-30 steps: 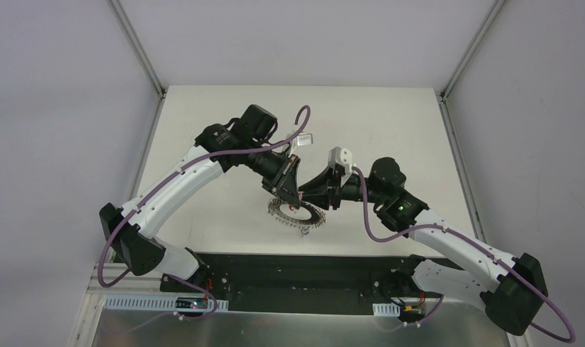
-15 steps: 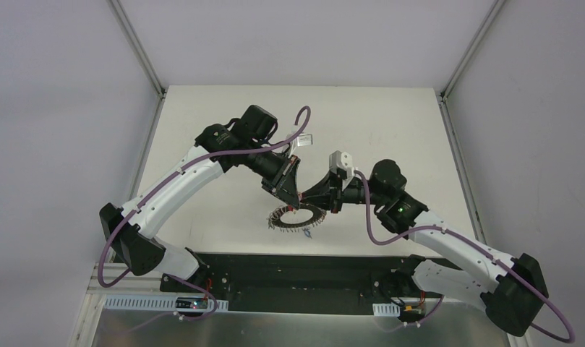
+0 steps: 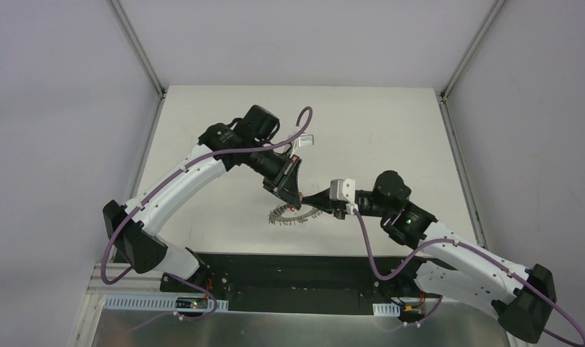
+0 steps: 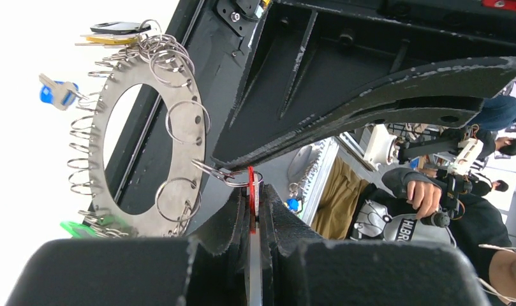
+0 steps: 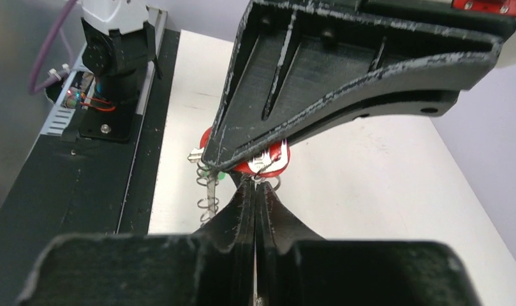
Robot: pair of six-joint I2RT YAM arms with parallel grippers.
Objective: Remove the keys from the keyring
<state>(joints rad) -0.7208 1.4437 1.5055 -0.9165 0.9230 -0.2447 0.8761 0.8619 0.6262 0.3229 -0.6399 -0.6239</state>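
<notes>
The keyring (image 4: pixel 192 137) is a flat silvery ring plate hung with small wire rings; in the top view the keyring (image 3: pixel 288 215) hangs tilted over the table. My left gripper (image 4: pixel 254 199) is shut on a red-tagged key (image 4: pixel 250 185) held edge-on, tag between the pads. My right gripper (image 5: pixel 256 185) is shut at the small split ring (image 5: pixel 272 185) under the red tag (image 5: pixel 275 163). Blue (image 4: pixel 54 93), yellow (image 4: pixel 106 39), black (image 4: pixel 118 27) and green (image 4: pixel 78 228) tagged keys hang on the plate's rim. Both grippers, left (image 3: pixel 296 199) and right (image 3: pixel 311 206), meet above the ring.
The white table (image 3: pixel 390 137) lies under both arms. A black base strip (image 3: pixel 289 264) runs along its near edge, close to the hanging ring. Grey walls and metal frame posts (image 3: pixel 137 50) close in the sides.
My right gripper has shut and its arm has swung nearer the front. The keyring, lying flatter before, now hangs tilted. The left arm has barely moved.
</notes>
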